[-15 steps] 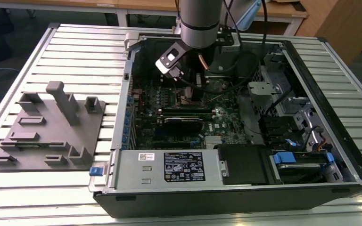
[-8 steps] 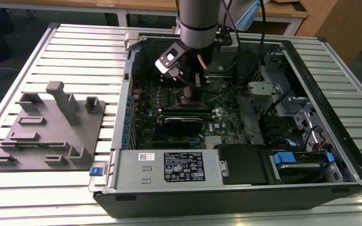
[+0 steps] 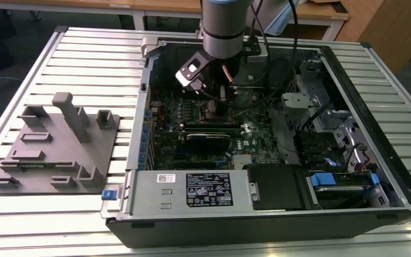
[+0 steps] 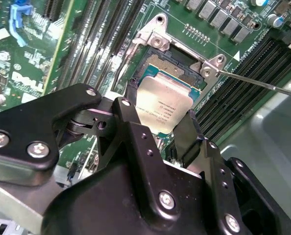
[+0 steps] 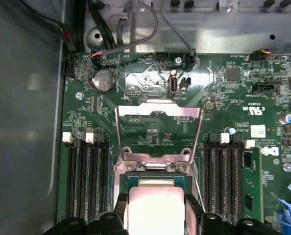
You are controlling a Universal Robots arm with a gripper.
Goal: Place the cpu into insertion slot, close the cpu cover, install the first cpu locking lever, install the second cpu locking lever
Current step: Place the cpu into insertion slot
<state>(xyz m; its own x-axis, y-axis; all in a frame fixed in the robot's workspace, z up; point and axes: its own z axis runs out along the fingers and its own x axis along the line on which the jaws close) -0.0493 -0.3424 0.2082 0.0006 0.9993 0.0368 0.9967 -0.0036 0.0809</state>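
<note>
Gripper around one cpu

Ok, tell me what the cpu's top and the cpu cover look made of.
cpu: the top looks like metal, dull silver-grey and matte, with only a soft glare. cpu cover: probably thin sheet metal, bright and silvery, catching light along its frame.

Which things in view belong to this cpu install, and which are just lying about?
Job: the cpu, held in the gripper at the insertion slot; the cpu cover, standing open; a locking lever, released.
Lying about: grey fixture block on the table; coin battery; memory slots.
</note>
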